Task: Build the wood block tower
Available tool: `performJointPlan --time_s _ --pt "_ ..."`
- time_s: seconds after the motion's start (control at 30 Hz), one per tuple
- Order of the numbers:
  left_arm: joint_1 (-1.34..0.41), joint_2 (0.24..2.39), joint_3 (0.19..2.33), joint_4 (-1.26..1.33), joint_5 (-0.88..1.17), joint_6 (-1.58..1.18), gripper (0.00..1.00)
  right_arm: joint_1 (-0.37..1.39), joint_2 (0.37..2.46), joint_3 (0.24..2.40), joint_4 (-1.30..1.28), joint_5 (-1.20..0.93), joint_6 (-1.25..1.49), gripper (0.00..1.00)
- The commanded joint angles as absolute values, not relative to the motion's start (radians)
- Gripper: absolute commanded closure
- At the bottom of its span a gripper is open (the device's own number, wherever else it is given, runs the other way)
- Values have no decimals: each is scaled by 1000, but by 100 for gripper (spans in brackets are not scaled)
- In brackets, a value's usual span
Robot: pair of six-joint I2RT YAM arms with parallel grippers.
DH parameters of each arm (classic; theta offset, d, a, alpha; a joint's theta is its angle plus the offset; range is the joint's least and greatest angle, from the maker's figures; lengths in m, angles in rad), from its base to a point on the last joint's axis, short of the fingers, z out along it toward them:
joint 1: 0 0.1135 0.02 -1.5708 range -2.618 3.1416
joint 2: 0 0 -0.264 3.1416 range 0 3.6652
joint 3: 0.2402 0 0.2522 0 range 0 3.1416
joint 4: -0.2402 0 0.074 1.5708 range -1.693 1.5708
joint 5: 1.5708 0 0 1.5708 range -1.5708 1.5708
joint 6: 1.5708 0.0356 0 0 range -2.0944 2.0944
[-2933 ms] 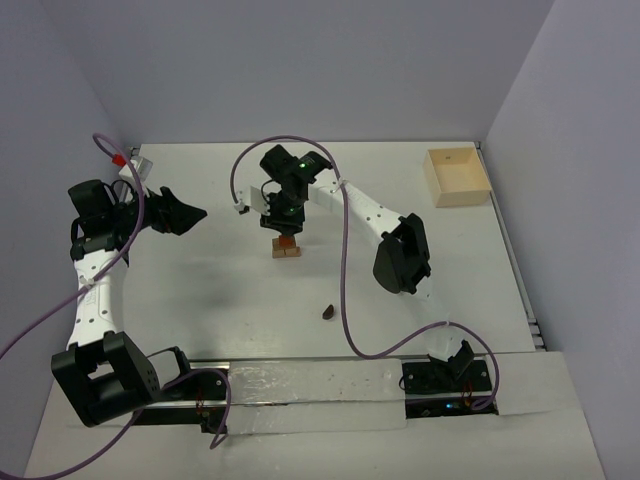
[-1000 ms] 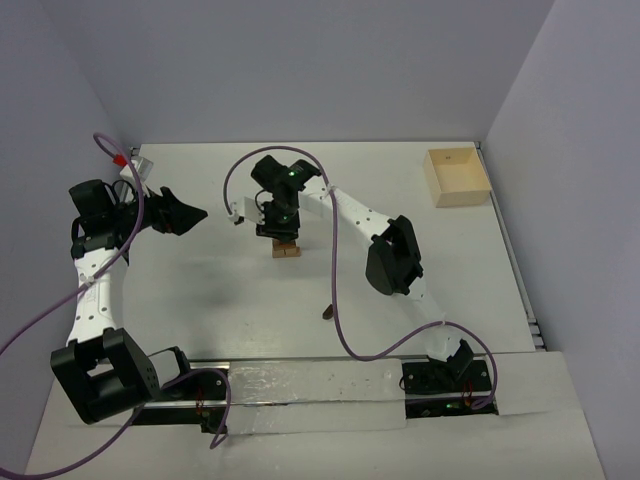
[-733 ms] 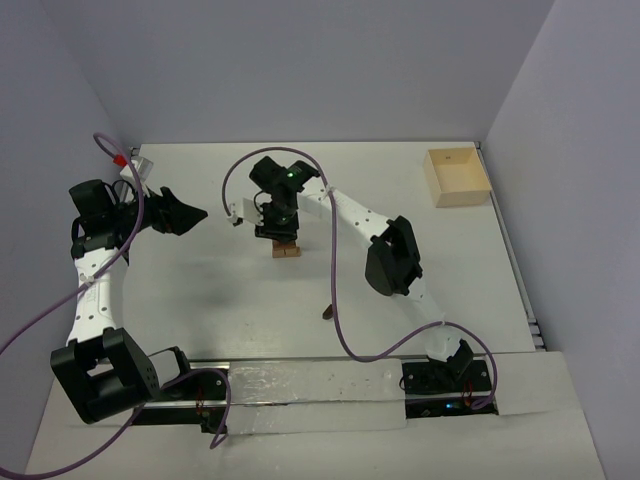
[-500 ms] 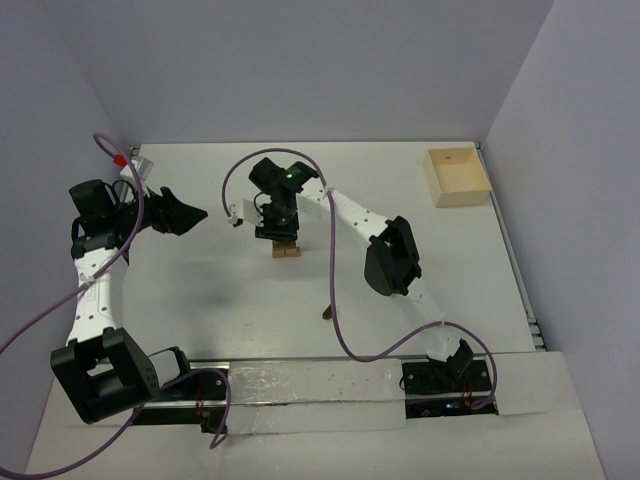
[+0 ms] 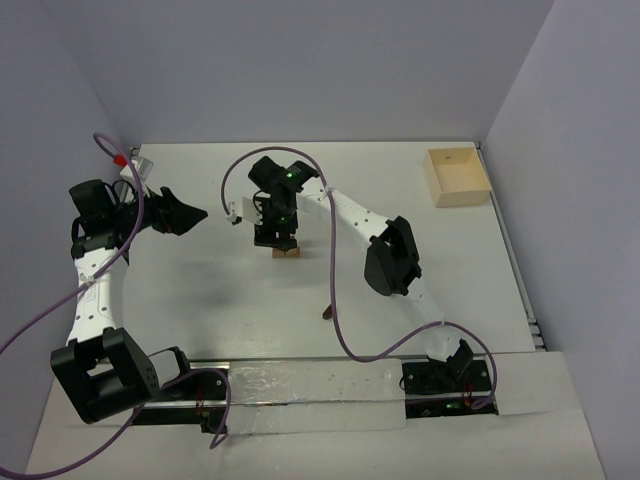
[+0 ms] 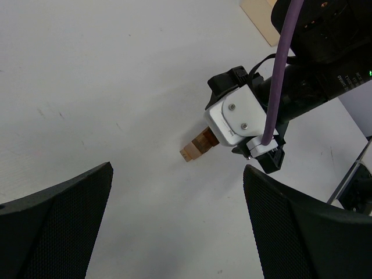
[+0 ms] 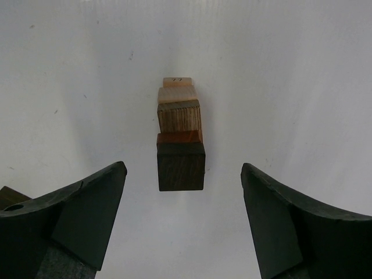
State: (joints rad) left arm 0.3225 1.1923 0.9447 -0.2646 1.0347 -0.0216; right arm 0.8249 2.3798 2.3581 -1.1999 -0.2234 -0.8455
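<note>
The wood block tower [image 5: 287, 251] stands mid-table, a thumb-sized stack on a light tan base. From above in the right wrist view its top is a dark brown block [image 7: 181, 165] over reddish, oak and tan pieces. My right gripper [image 5: 277, 237] hangs directly over it, open [image 7: 183, 174], with the fingers wide on either side and touching nothing. My left gripper [image 5: 196, 213] is open and empty [image 6: 177, 168] at the far left, aimed at the tower [image 6: 196, 146], whose top is hidden behind the right wrist.
A loose dark brown block [image 5: 327, 312] lies on the table nearer the arm bases, beside the right arm's purple cable. A pale square wooden box [image 5: 456, 177] stands at the far right. A white connector [image 5: 139, 165] is mounted on the left arm's wrist.
My right gripper has shifted a little left and toward the near side, so it now covers most of the tower from above. The left arm and the loose block have not moved.
</note>
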Motion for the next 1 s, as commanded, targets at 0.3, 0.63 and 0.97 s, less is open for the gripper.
performJointPlan --time_s 0.3,0.63,0.97 --pt "362 1151 994 -218 1080 -57 1 798 2229 2442 -1120 -269 -764 0" --pt "276 1114 1124 -529 1060 314 1 500 1794 2123 -922 -546 -417 0" --pt "-718 1245 1163 -839 265 734 11 129 1472 1525 -848 -674 -299 0"
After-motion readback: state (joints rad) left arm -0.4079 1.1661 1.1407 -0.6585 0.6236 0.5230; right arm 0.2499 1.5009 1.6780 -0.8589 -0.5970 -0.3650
